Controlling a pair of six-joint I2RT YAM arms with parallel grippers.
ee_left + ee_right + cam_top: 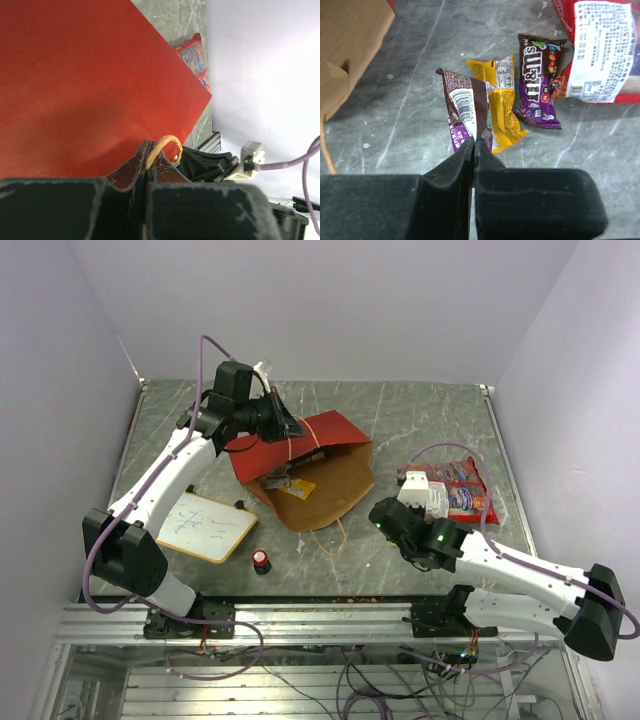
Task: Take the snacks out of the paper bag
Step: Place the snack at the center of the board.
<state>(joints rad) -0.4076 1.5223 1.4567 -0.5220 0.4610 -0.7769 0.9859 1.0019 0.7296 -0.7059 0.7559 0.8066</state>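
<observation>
right wrist view showed the right gripper (pixel 474 146) pinched shut on a brown packet (pixel 462 107) low over the table (pixel 395 125), just beside the yellow packet (pixel 504 107), with the purple packet (pixel 537 82) and red chip bag (pixel 605 50) close by; a plain release there, without dragging the neighbours, looked best. the left gripper (pixel 148 152) was clamped on the string handle (pixel 165 144) of the paper bag (pixel 335 475), left of the pile, a yellow snack (pixel 300 488) inside; whiteboard (pixel 205 525) and knob (pixel 261 560) lay near-left, no hindrance.

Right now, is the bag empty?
Not empty. Top view: the bag lies tipped, mouth open, with a yellow packet and something darker beside it on its brown inside. Whether more are in there, cannot tell.
</observation>
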